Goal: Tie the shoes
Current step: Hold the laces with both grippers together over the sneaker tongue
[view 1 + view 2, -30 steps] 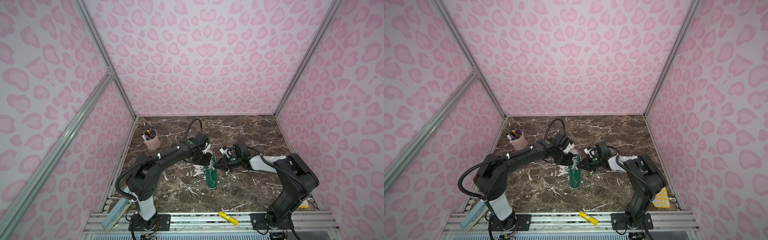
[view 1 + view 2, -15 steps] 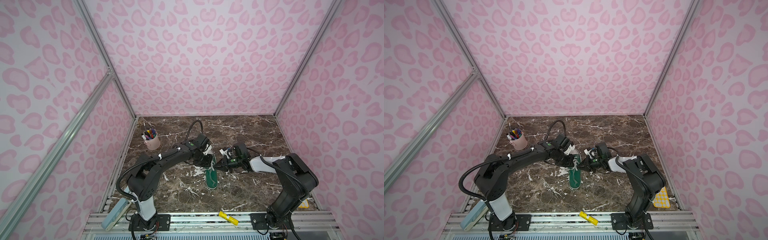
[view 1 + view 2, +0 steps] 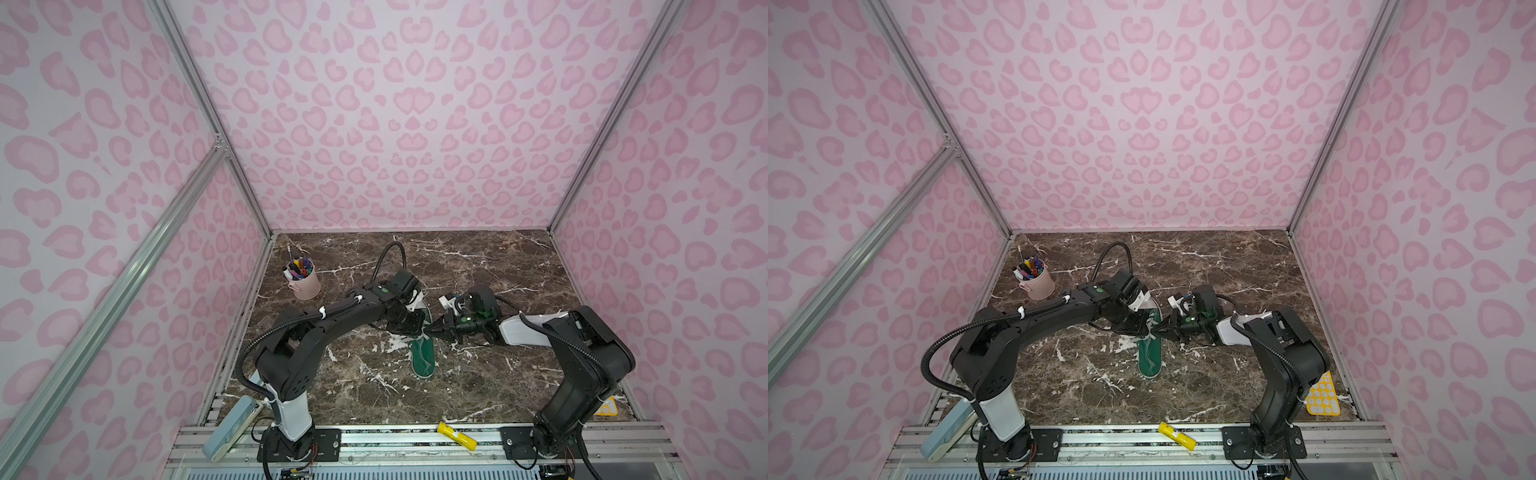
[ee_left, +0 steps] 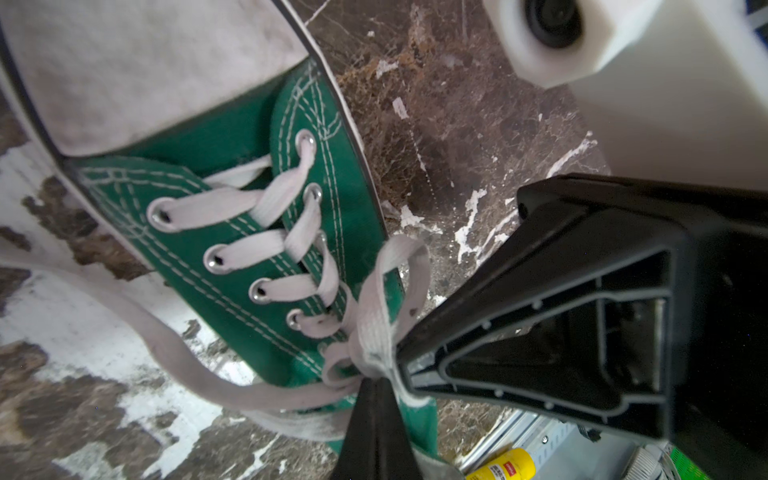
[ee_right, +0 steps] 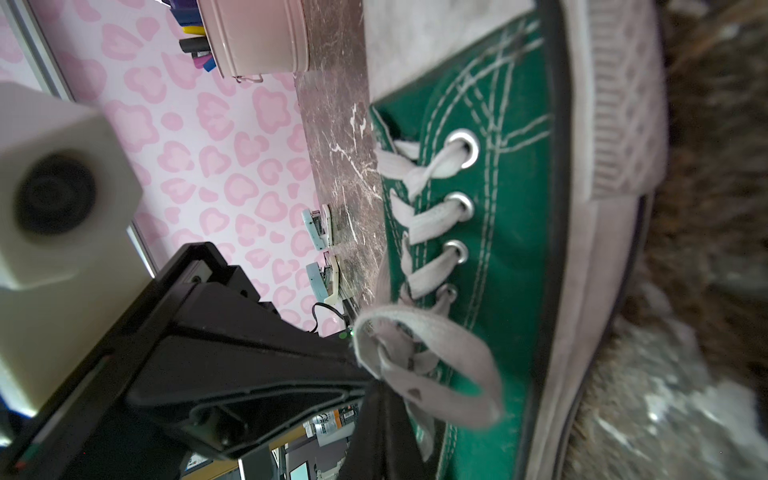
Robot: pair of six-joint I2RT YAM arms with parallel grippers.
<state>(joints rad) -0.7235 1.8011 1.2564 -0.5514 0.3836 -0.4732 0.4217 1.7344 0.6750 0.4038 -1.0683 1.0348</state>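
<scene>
Left hand (image 4: 375, 388) and right hand (image 5: 376, 390), both pinched tight on laces (image 4: 374, 324) of 1 sneaker (image 3: 423, 359); 1 pen cup (image 3: 305, 286).

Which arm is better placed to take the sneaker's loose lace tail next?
Left, probably. The off-white flat lace tail trails onto the marble left of the green canvas sneaker, nearest the left gripper; the right gripper would have to cross. Both are shut on lace.

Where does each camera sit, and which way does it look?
Both top views: high at the front, looking down on the marble table; both arms show.
Left wrist: on the left arm, facing the sneaker and its laces; its shut jaws show.
Right wrist: on the right arm, facing the same laces; its shut jaws show.
Shared: both wrist views see the lace loop.
</scene>
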